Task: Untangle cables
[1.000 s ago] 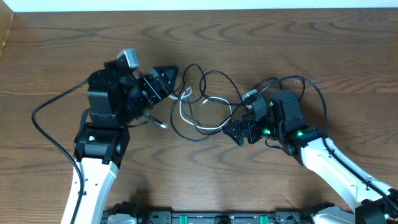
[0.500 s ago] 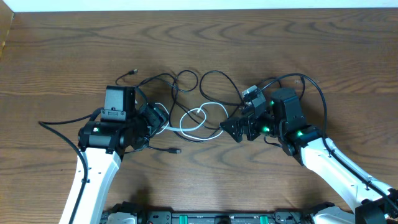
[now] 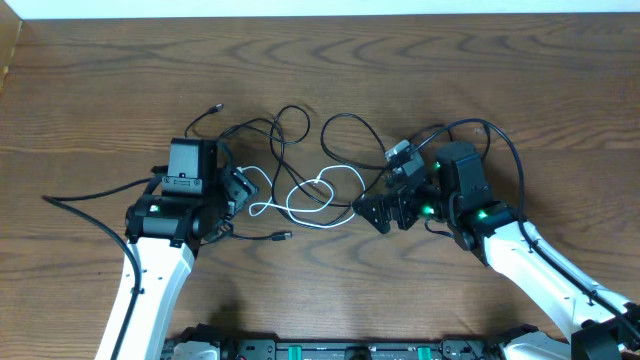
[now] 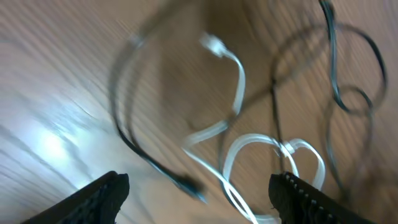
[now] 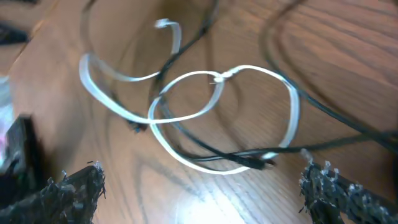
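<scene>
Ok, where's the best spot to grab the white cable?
Grip the white cable on its free tail, just behind the tip, coming from the left with the left hand. That stretch looks clear of the black cables; its loops further right are crossed.

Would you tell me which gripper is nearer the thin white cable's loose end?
Left. The left gripper sits right beside the thin white cable's loose end; the right gripper is beyond its loops, on the opposite side.
</scene>
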You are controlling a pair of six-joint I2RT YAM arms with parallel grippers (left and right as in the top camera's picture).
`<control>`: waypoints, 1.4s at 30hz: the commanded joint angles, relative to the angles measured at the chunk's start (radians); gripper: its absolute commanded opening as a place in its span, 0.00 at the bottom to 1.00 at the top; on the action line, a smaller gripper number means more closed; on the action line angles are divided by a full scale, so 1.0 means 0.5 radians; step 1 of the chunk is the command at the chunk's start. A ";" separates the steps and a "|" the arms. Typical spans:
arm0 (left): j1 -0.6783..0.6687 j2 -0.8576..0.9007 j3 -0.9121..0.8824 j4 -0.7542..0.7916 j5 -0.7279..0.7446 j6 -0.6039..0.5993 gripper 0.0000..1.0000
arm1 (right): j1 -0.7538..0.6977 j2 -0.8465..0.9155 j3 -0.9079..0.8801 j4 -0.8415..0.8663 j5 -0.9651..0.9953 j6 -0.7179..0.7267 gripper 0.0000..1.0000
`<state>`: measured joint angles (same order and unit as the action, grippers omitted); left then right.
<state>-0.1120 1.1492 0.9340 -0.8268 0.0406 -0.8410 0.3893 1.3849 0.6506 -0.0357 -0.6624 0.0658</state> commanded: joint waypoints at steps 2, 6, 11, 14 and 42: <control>0.008 0.016 0.037 -0.006 -0.546 0.159 0.77 | 0.069 0.002 0.000 -0.005 -0.284 -0.601 0.99; 0.008 0.056 0.037 -0.007 -0.578 0.230 0.77 | 0.163 0.002 0.000 0.010 -0.228 -0.833 0.99; 0.008 0.109 0.037 -0.005 -0.578 0.230 0.78 | 0.286 0.002 0.000 0.081 -0.071 -0.874 0.99; 0.008 0.119 0.037 -0.005 -0.578 0.230 0.98 | 0.381 0.002 0.000 0.098 0.024 -0.992 0.99; 0.008 0.118 0.037 -0.005 -0.578 0.230 0.98 | 0.730 0.781 0.001 1.344 0.236 -1.002 0.80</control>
<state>-0.1120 1.2045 0.9340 -0.8276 -0.2237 -0.7349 0.7341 1.7512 0.6510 0.6346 -0.5560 -0.4297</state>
